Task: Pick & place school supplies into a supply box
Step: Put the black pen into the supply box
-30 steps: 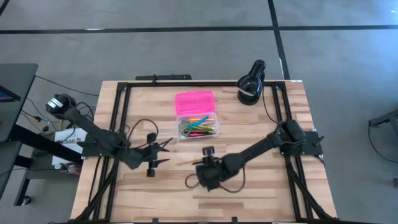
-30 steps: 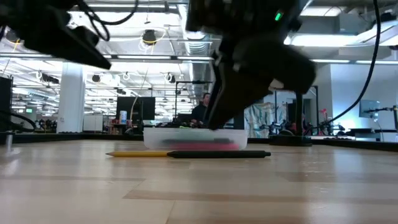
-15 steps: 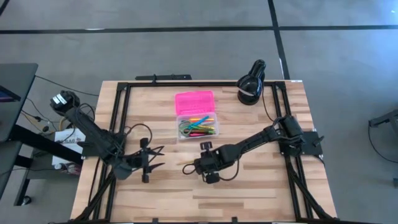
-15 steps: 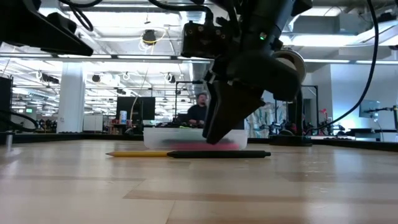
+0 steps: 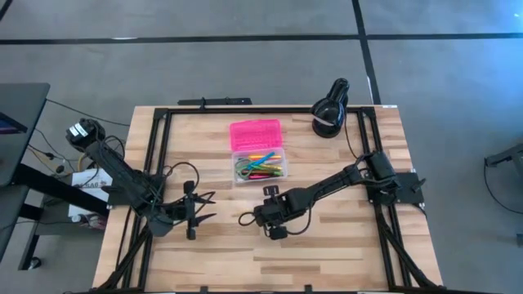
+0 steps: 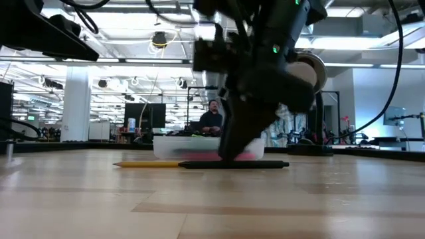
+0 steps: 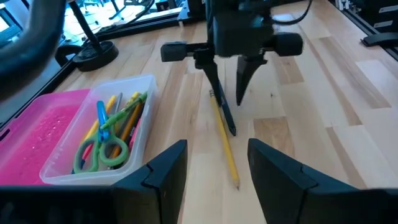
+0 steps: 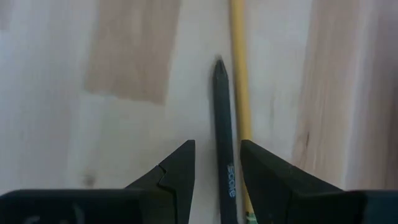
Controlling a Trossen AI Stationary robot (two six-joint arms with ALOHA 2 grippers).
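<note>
Worktop (image 5: 327,245): pale wood planks with visible grain and lighter and darker strips, framed by black rails.
Supply box (image 5: 258,163): small rectangular plastic case lying open; clear, shallow base with rounded corners, and a bright pink textured lid (image 5: 255,132) lying flat against the base's far side.
Contents of the supply box: thin pens and pencils in green, yellow, orange and blue, packed lengthwise, with green-handled scissors (image 7: 99,149) on top, loop handles toward the left wrist camera.
Black pen (image 8: 222,155): slim, matte, tapered to a point, pale lettering on the barrel; lies flat on the worktop, near the supply box on its near side.
Yellow pencil (image 8: 239,81): thin, smooth, straight; lies just beside the black pen, nearly parallel to it, reaching farther out past the pen's tip.
Right gripper (image 8: 216,167): dark, wedge-shaped fingers pointing down, spread partway, one on each side of the black pen's barrel; there is a visible gap between each finger and the pen, so nothing is pinched. In the low view the fingertips come down to about the level of the pen.
Left gripper (image 7: 214,163): well to the left of the supply box, over bare wood; fingers spread partway and empty, pointing toward the pen and pencil.
Lamp-like object (image 5: 330,110): round, black, glossy, at the back edge of the worktop, to the right of the supply box.
</note>
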